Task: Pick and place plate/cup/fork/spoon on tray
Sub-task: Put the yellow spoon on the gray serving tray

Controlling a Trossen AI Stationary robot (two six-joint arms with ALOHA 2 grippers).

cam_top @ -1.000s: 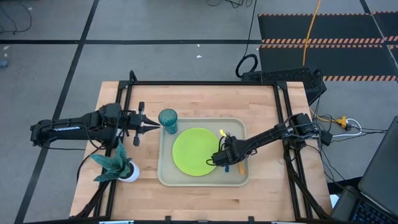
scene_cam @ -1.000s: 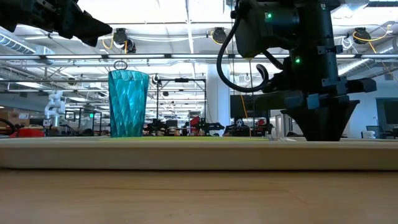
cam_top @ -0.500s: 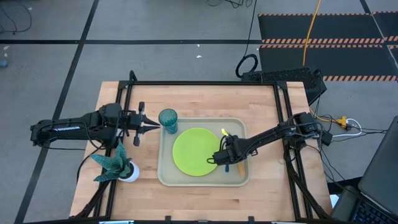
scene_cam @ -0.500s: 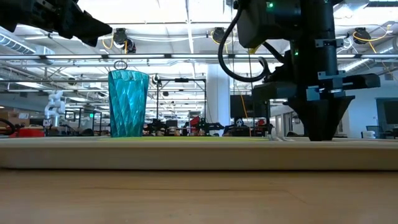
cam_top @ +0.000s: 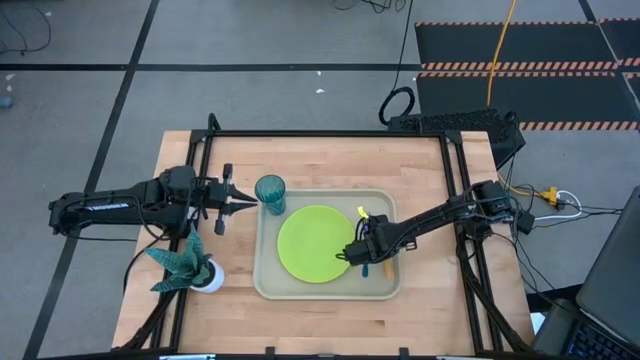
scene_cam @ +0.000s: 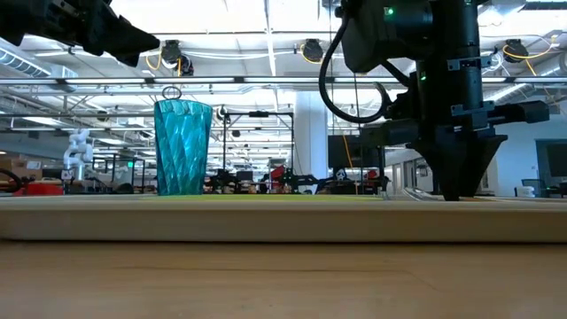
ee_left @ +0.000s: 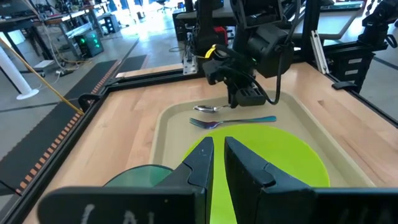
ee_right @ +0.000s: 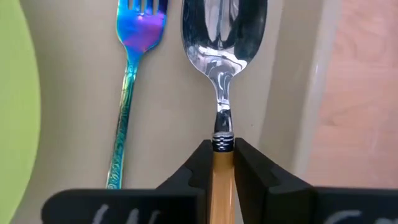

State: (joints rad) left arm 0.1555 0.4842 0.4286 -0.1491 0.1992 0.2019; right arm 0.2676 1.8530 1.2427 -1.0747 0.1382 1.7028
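Observation:
The beige tray point(cam_top: 330, 295) lies in the middle of the table with the lime-green plate point(cam_top: 312, 243) flat on it. The teal cup point(cam_top: 270, 192) stands upright at the tray's far left corner. The blue-handled fork point(ee_right: 127, 106) and the orange-handled spoon point(ee_right: 224, 37) lie side by side on the tray's right strip, between the plate and the rim. My right gripper point(ee_right: 223, 148) is low over them, shut on the spoon. My left gripper point(cam_top: 250, 204) is slightly open and empty, just left of the cup. My right gripper pinches the spoon's orange handle point(ee_right: 222, 171) between its two fingers point(ee_right: 198, 165), at the end next to the metal neck. The fingers come from above, pointing down, and lie across the handle. The spoon's bowl point(ee_left: 208, 108) lies on the tray floor.
A teal leafy plant in a white pot point(cam_top: 187, 265) stands near the table's near left corner. Black frame rails point(cam_top: 330, 135) run along the table's far, left and right sides. Bare wood lies between the tray and the far rail.
My right gripper has risen a little, staying low over the tray.

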